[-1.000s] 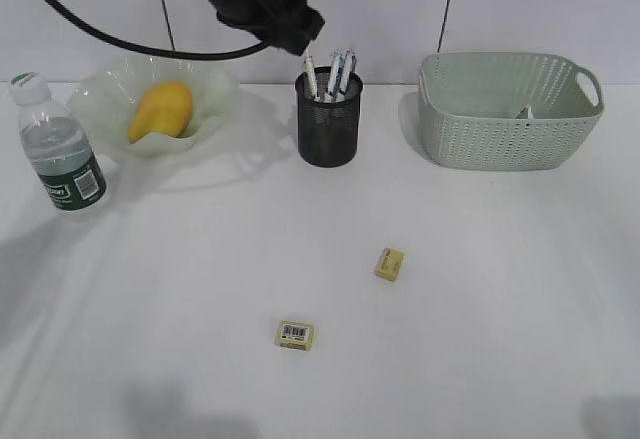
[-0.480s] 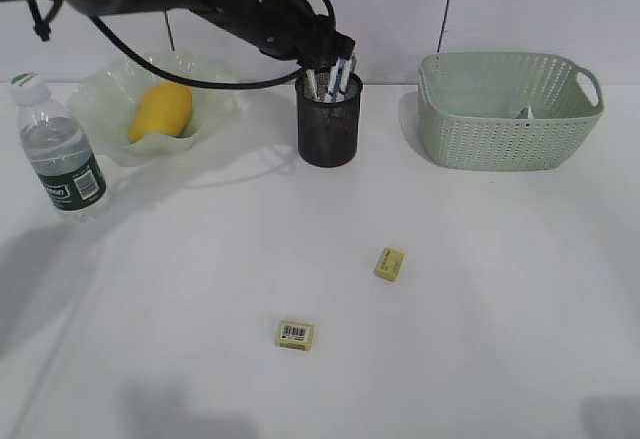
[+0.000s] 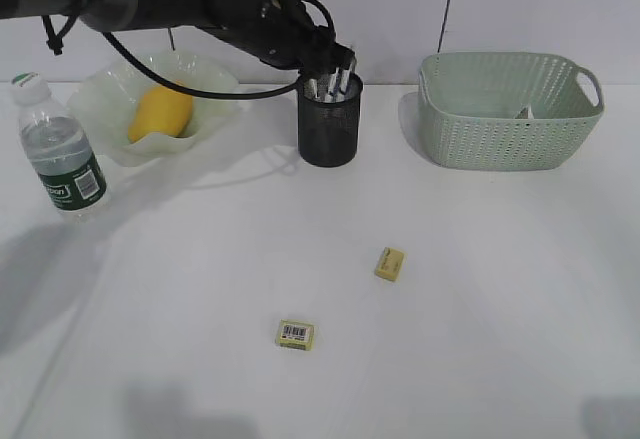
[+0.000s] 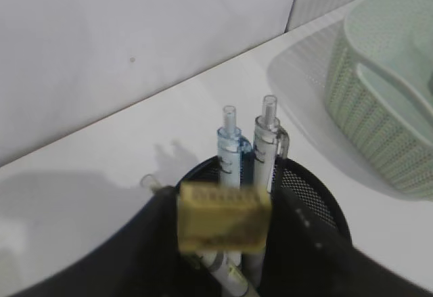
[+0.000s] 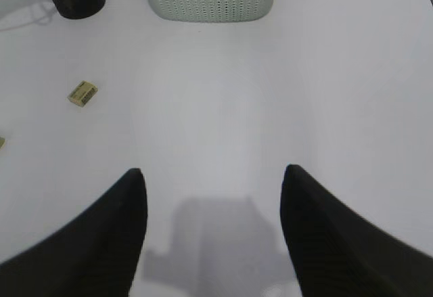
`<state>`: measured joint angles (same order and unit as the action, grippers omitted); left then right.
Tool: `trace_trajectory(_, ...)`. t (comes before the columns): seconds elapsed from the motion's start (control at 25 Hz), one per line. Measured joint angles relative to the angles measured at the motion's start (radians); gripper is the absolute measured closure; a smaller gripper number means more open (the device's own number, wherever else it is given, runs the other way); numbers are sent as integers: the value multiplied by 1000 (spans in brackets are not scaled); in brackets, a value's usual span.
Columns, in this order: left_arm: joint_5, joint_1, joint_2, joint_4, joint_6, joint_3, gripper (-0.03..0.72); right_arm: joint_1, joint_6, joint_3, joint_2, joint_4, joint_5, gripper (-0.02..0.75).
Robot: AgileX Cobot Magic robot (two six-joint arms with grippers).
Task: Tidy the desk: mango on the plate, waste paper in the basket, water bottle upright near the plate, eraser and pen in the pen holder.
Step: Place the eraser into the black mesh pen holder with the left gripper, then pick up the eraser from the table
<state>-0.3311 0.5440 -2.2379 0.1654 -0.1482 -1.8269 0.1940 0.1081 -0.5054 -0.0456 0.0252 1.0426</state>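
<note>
Exterior view: the mango [image 3: 161,111] lies on the plate [image 3: 105,89], the water bottle [image 3: 57,149] stands upright beside it, and pens fill the pen holder [image 3: 329,119]. Paper barely shows in the basket [image 3: 510,109]. Two erasers [image 3: 390,263] lie on the surface [image 3: 480,299].

Left wrist view: the left tool [image 4: 223,226] grips a third eraser [image 4: 223,216] over the holder, unseen from outside.

Right wrist view: the right tool [image 5: 211,195] hangs spread and empty.
</note>
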Motion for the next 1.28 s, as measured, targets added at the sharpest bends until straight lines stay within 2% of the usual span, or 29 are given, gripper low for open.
trace_trajectory(0.24,-7,0,0,0,1,0,242,0,0,0,0,0,0,239)
trace_trajectory(0.6,-60,0,13,-1,1,0,232,0,0,0,0,0,0,239)
trace_trajectory(0.92,-143,0,128,-13,2,0,232,0,0,0,0,0,0,240)
trace_trajectory(1.04,-213,0,166,-18,2,0,232,0,0,0,0,0,0,240)
trace_trajectory(1.28,-478,0,217,-16,2,-3,232,0,1,0,0,0,0,240)
